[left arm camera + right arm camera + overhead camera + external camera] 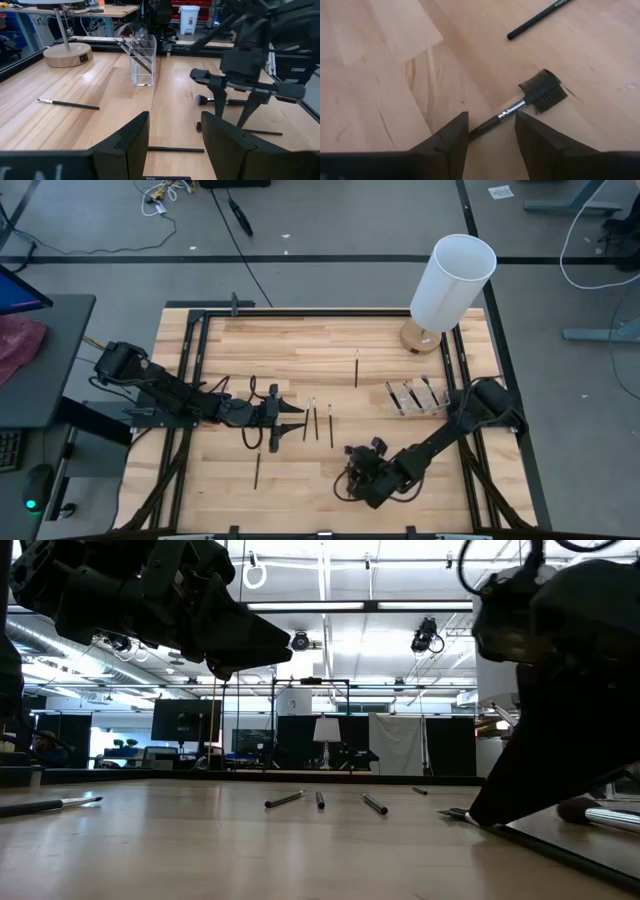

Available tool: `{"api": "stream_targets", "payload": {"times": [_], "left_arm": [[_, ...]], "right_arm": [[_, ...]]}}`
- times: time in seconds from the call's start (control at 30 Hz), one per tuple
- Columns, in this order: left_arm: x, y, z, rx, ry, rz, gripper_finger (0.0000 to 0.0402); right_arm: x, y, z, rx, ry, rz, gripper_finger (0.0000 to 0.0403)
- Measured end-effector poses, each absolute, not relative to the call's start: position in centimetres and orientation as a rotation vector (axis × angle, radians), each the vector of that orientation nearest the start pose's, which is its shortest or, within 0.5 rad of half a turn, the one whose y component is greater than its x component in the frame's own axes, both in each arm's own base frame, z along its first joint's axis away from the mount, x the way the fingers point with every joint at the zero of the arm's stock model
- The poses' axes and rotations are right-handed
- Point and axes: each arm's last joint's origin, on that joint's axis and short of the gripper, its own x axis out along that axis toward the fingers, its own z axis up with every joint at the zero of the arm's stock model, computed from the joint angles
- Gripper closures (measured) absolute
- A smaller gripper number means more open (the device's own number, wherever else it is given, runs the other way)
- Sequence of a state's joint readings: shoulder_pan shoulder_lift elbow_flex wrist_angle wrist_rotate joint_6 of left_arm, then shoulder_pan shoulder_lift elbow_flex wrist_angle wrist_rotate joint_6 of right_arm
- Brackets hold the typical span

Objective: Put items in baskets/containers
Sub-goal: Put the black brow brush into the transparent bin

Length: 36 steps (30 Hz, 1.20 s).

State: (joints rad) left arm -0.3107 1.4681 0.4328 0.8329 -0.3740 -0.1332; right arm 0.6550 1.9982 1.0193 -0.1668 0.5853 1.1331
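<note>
Several thin dark brushes lie flat on the wooden table: three (pixel 316 420) side by side at the middle, one (pixel 357 368) farther back, one (pixel 257 470) near the front. A clear holder (pixel 415 396) stands at the right with some brushes upright in it, and also shows in the left wrist view (pixel 142 61). My right gripper (pixel 491 116) is open and low over the table, one finger on each side of the handle of a comb-headed brush (pixel 544 92); I see no touch. My left gripper (pixel 175 116) is open and hovers beside the three brushes.
A tall white cylinder on a round wooden base (pixel 450 280) stands at the far right corner, behind the holder. Black frame rails (pixel 190 370) run along the table's sides. Bare wood lies between the middle brushes and the holder.
</note>
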Motion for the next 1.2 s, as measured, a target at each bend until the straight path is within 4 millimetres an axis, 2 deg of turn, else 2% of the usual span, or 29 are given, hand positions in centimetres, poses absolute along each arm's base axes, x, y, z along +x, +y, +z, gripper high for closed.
{"api": "stream_targets", "payload": {"times": [0.2, 0.87, 1.2], "left_arm": [[25.3, -7.0, 16.7, -0.072, 0.186, 0.076, 0.022], [25.3, -7.0, 16.7, -0.077, 0.186, 0.077, 0.022], [25.3, -7.0, 16.7, -0.076, 0.188, 0.077, 0.022]], "right_arm": [[28.0, 19.0, 8.9, 0.371, 0.828, -0.453, 0.0251], [29.8, 15.3, 8.8, 0.131, 0.891, -0.454, 0.0252], [28.2, 13.7, 11.2, 0.032, 0.921, -0.56, 0.0252]]}}
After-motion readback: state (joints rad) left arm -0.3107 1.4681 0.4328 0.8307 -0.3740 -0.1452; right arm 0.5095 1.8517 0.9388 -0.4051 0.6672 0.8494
